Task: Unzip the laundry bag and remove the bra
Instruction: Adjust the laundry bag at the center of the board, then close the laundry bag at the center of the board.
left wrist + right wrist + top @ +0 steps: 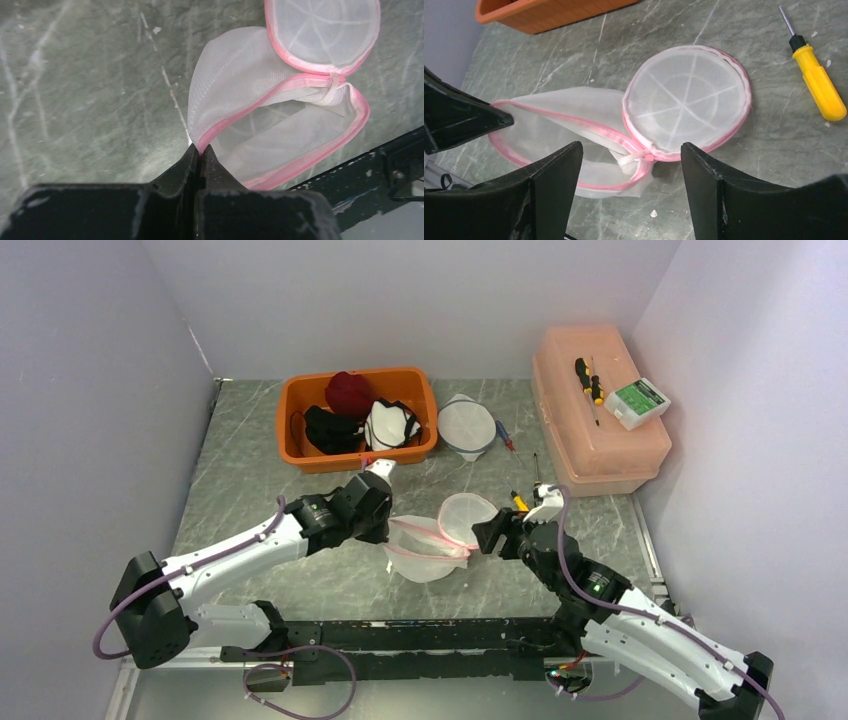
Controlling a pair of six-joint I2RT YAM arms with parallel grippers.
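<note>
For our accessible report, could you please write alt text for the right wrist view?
The open right gripper frames a white mesh laundry bag with pink trim, lying unzipped on the grey marbled table, round lid flipped open. The left gripper pinches its rim at frame left; a yellow-handled screwdriver lies upper right, an orange plastic bin top left.

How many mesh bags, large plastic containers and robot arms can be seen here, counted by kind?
Mesh bags: 2 (pink-edged bag, white bag)
Large plastic containers: 2 (orange bin, pink box)
Robot arms: 2 (left arm, right arm)
Total: 6
</note>
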